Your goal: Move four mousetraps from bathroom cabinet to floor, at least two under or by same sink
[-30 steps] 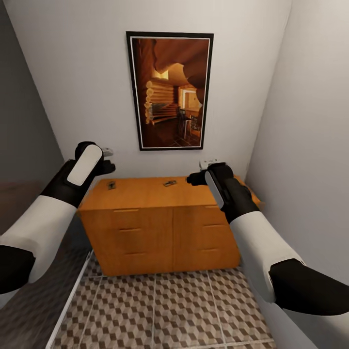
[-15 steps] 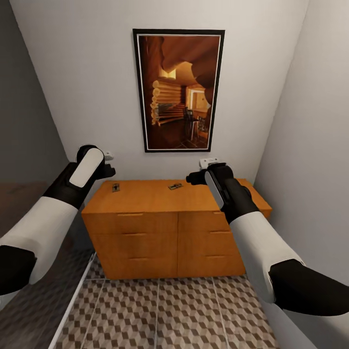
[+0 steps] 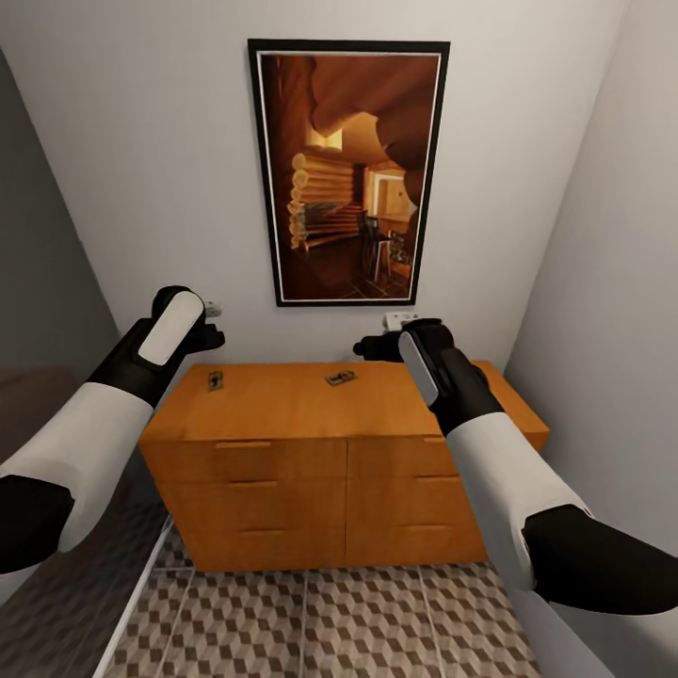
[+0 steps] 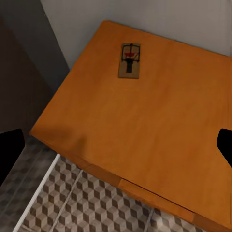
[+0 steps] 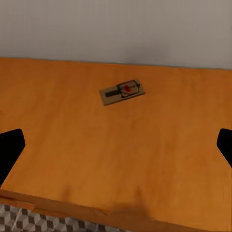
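Observation:
The orange-brown cabinet stands against the far wall under a framed picture. Two mousetraps lie flat on its top: one near the left end, one near the middle. My left gripper hovers open above the left end; in the left wrist view the left trap lies beyond the gripper, apart from it. My right gripper hangs open over the top's right half, with the middle trap ahead of it. Patterned bathroom floor lies in front. The sink is out of view.
A large framed picture hangs over the cabinet. White walls close in behind and on the right; a dark wall is on the left. A pale strip edges the tiles at left.
The whole view has shifted: the cabinet and picture look larger and nearer, so the camera has moved in. Both arms keep the same raised pose, with grippers open.

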{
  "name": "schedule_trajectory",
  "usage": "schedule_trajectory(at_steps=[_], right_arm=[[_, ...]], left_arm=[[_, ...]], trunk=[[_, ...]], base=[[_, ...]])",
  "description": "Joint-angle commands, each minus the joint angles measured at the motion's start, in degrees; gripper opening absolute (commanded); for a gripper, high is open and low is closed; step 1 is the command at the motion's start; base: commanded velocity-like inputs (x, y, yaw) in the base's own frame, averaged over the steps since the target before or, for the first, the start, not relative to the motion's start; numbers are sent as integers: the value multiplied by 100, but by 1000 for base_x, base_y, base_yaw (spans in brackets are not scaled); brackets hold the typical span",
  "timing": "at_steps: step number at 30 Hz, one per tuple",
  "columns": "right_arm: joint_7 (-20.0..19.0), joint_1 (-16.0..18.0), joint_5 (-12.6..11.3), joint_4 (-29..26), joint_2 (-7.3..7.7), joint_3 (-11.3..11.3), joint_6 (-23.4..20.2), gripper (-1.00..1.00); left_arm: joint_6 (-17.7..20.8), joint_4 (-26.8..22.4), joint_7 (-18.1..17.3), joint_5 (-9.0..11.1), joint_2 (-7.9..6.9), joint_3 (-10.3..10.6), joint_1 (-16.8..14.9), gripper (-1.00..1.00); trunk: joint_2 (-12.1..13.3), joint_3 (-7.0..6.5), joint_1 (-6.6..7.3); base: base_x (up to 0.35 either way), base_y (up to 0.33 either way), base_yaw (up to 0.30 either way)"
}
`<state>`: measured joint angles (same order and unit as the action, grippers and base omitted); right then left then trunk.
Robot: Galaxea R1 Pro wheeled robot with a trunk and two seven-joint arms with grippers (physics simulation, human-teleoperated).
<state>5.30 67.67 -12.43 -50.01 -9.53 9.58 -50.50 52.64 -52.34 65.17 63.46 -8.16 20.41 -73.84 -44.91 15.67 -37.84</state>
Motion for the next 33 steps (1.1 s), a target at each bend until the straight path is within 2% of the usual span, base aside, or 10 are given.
schedule_trajectory(at_steps=[1,6,9,10,12,13,16,20,25,33], right_arm=[[125,-6,-192,6,-4,7,12,100],[698,-107,-682,28,-16,2,261,100],[1321,-185,-1202,31,-19,0,539,100],[1815,-232,-1644,33,-20,0,773,100],[2352,-270,-2141,32,-21,3,1049,100],[2925,-296,-2649,25,-18,17,1371,100],[3974,-323,-3520,11,-15,81,2052,100],[4745,-336,-4078,0,-10,422,2682,100],[5063,-345,-4311,0,-8,975,3083,100],[5141,-356,-4369,3,-10,1162,3212,100]], left_arm=[[20,-6,58,53,-9,26,-8,100],[21,-9,58,54,-10,25,-8,100],[22,-11,58,56,-10,28,-8,100],[22,-12,58,58,-10,28,-8,100],[22,-9,58,59,-10,30,-8,100],[21,-8,58,60,-10,30,-8,100],[20,-3,58,61,-10,27,-8,100],[21,2,58,61,-10,25,-8,100],[21,6,58,67,-12,27,-8,100],[18,12,58,78,-24,25,-1,100]], trunk=[[-7,9,-3],[-7,9,-3],[-7,9,-3],[-7,9,-3],[-7,9,-3],[-7,9,-3],[-7,9,-3],[-7,9,-3],[-7,9,-3],[-7,9,-3]], base=[[82,0,0],[40,0,0],[14,0,0],[7,0,0],[5,0,0],[3,0,0],[2,0,0],[32,72,0],[92,219,0],[109,270,0]])
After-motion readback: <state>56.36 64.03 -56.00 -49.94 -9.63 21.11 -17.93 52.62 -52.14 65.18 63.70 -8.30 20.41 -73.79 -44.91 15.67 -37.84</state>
